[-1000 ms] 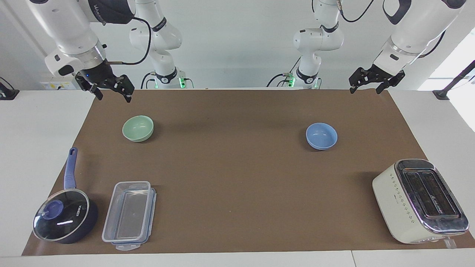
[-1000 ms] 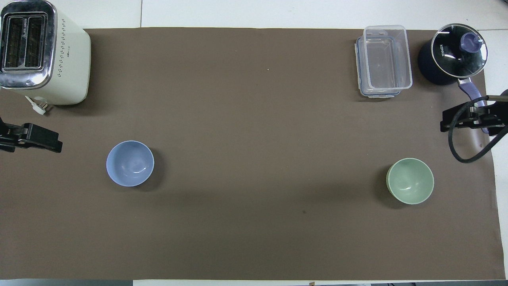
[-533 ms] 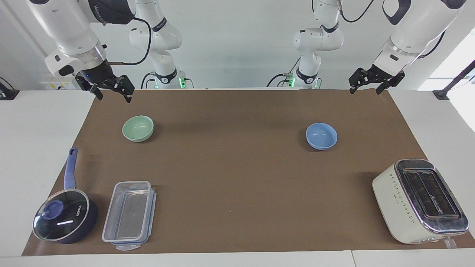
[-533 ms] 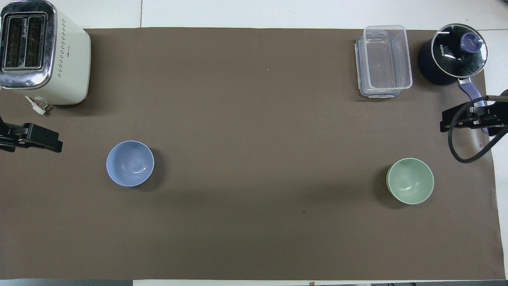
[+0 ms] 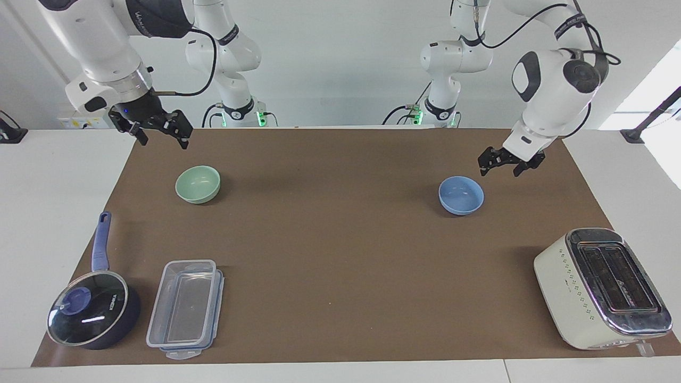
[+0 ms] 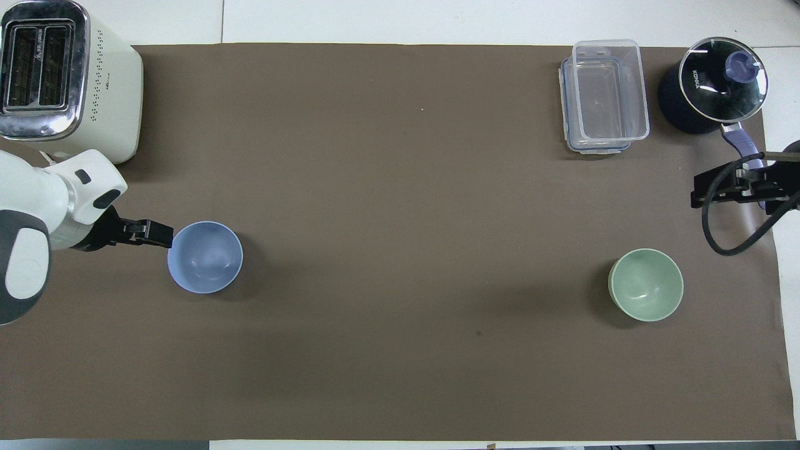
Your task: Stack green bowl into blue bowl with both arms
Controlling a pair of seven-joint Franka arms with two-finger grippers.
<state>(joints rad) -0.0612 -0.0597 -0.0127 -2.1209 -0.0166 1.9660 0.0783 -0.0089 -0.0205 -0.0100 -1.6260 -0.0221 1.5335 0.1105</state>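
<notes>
The green bowl [image 5: 198, 184] sits upright and empty on the brown mat [image 5: 340, 239] toward the right arm's end of the counter [image 5: 53, 213]. The blue bowl [image 5: 461, 195], also empty, sits well apart from it toward the left arm's end. The clear plastic container [image 5: 185, 308] holds nothing and rests on its lid beside the lidded saucepan [image 5: 93, 314], both farther from the robots than the green bowl. The toaster [image 5: 601, 287] stands farther from the robots than the blue bowl.

Since half a second ago the left gripper [image 5: 501, 166] has swung down from the mat's edge to hover just beside the blue bowl's rim, fingers spread. The right gripper [image 5: 159, 132] has stayed raised over the mat's edge near the green bowl, fingers spread. Neither bowl has moved.
</notes>
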